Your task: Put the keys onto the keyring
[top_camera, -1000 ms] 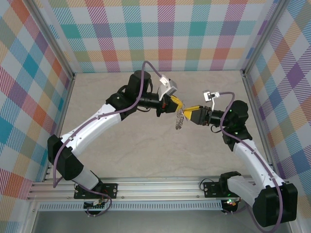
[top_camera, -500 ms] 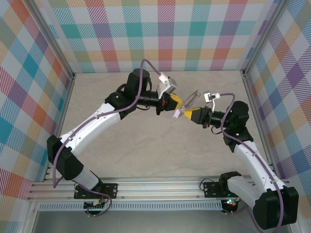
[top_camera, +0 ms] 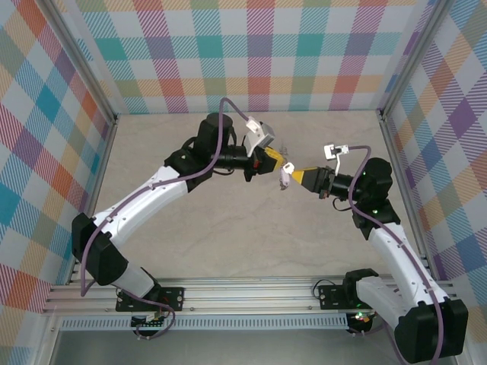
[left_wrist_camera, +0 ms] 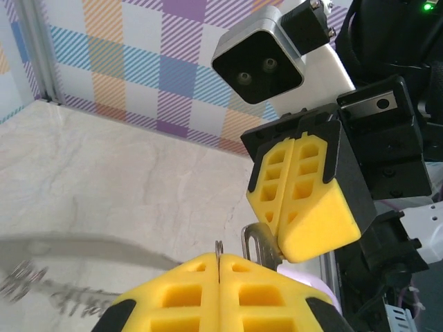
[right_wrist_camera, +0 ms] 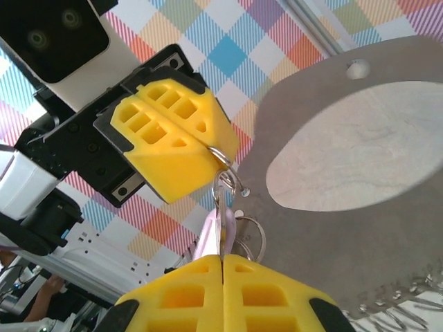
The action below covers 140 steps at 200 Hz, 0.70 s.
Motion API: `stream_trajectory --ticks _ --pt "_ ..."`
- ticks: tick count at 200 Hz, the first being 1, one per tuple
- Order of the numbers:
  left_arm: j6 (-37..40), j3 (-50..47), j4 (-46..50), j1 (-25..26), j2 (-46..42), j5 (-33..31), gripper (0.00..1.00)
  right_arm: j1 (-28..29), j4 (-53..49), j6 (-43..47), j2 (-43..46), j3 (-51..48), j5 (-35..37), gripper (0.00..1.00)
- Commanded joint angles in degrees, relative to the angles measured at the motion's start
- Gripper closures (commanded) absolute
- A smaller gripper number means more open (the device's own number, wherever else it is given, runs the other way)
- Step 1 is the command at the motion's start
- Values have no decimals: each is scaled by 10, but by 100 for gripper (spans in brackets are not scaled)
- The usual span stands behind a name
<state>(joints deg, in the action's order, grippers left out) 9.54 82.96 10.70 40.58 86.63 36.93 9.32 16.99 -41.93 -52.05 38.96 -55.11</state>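
Both hands are fully closed and meet tip to tip above the surface (top_camera: pixel 228 228). The left hand (top_camera: pixel 278 162) pinches a thin wire of the keyring (right_wrist_camera: pixel 400 315), and the chain part hangs away beside it. The right hand (top_camera: pixel 291 174) grips the silver key (right_wrist_camera: pixel 211 235), its head sticking out, just in front of the left hand's fingertips (right_wrist_camera: pixel 201 155). Key and ring seem to touch there, but I cannot tell if the key is already threaded. In my judgement, the threading itself is not yet finished.

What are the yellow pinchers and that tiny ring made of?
Yellow pads: matte, probably plastic or stiff rubber, going by the moulded hollow pockets.
Tiny ring: thin wire, most likely metal such as steel, since it glints silvery-grey.
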Motion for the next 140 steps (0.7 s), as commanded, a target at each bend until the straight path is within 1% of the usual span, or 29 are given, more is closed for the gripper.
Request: stream_trajectory --ticks 1,17,39,87,119,123,132,140 --pt "-19 -15 -53 -10 -42 -38 100 -17 -21 20 20 4 50 100" --pt "-26 -24 -65 -13 -49 -45 100 -28 -21 10 27 -4 71 100" --pt "-32 -28 -72 -14 -53 -47 100 -33 -7 -4 26 -9 76 100" --pt "-40 -30 -80 -14 -54 -45 100 -33 13 -14 18 -4 47 100" --pt "-44 -28 -85 -14 -50 -42 100 -33 21 -16 26 -3 41 100" --pt "-43 -27 -84 -14 -49 -41 100 -33 20 -15 27 -2 43 94" --pt "-44 -26 -83 -14 -48 -39 100 -33 17 -13 32 0 43 76" --pt "-43 -25 -82 -14 -47 -39 100 -33 12 -11 37 2 47 70"
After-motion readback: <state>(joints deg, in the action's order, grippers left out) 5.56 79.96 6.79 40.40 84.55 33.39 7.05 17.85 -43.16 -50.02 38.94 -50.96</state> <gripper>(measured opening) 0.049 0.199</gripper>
